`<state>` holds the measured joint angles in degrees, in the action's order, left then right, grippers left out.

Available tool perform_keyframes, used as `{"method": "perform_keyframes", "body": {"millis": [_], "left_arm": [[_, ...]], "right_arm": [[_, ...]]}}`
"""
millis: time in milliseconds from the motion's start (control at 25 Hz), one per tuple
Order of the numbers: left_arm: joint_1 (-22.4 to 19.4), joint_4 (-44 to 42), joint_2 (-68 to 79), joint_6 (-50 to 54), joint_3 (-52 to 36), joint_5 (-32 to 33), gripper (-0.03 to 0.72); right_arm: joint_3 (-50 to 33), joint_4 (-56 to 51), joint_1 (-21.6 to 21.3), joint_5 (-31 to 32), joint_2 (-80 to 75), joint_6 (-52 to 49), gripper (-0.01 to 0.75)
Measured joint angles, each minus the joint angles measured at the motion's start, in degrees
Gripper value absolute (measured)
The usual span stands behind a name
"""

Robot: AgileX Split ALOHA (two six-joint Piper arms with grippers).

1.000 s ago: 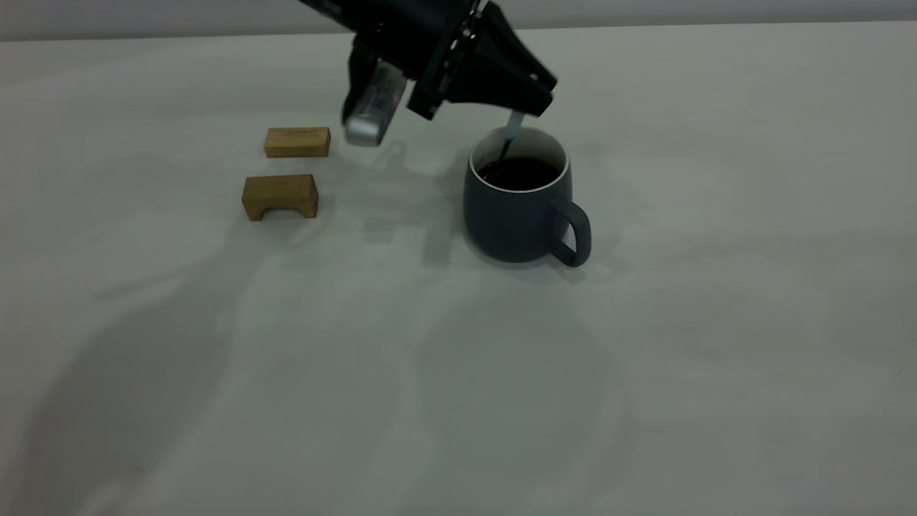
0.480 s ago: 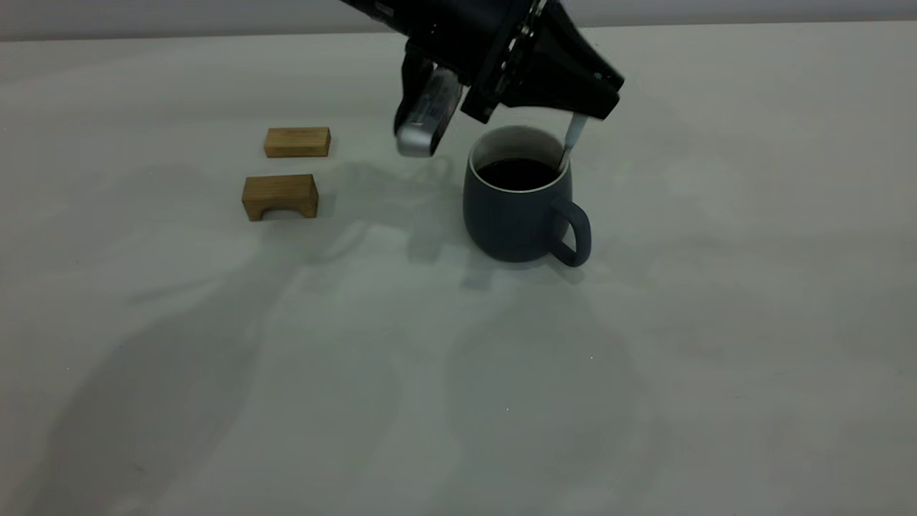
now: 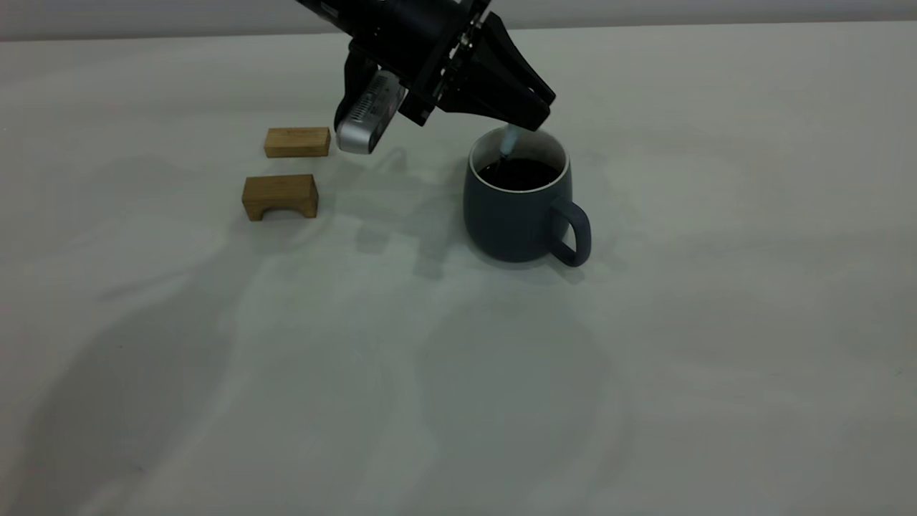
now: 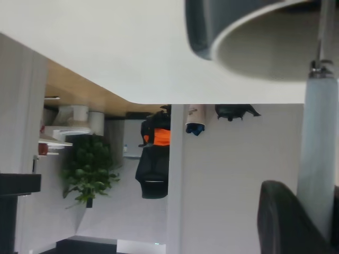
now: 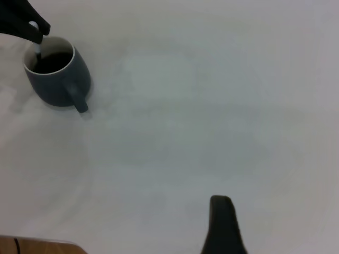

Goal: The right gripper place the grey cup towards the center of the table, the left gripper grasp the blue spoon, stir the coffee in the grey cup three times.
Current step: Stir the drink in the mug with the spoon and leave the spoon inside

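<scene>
I am in the stirring step, and my advice to myself is simple: keep the blue spoon (image 3: 508,140) nearly upright, make small circles well inside the white rim, and hold the bowl low enough to move the coffee (image 3: 521,173) but not so deep that it scrapes the bottom or pushes the wall. The grey cup (image 3: 518,215) is light on the table (image 3: 716,287) and nobody holds it, so I judge that a wide or fast circle could knock the rim and slide the cup or spill. The left gripper (image 3: 534,115) hangs just above the cup's mouth, on its far side, with its fingers closed on the pale handle of the spoon; the metal neck goes down from the fingertips into the dark liquid near the far left part of the rim. In the left wrist view the handle runs straight between the fingers toward the cup's opening. The cup stands near the middle of the table, handle turned to the front right, and two wooden blocks (image 3: 281,196) lie close together on its left. The right gripper (image 5: 225,222) is parked far from the cup; only one finger shows; the gripper is open, but I cannot tell how wide.
</scene>
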<state>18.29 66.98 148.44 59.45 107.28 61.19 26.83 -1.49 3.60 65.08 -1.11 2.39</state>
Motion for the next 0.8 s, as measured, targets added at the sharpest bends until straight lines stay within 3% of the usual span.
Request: {"method": "perform_keyframes", "body": {"millis": [320, 600, 800], "left_arm": [[-0.05, 0.44, 0.0, -0.31, 0.0, -1.06, 0.156], [0.66, -0.1, 0.0, -0.67, 0.0, -2.57, 0.324], [0.92, -0.1, 0.0, -0.71, 0.0, -2.55, 0.344]], "right_arm": [[0.0, 0.0, 0.0, 0.0, 0.0, 0.0, 0.592], [0.0, 0.0, 0.0, 0.0, 0.0, 0.0, 0.592], [0.0, 0.0, 0.0, 0.0, 0.0, 0.0, 0.592]]}}
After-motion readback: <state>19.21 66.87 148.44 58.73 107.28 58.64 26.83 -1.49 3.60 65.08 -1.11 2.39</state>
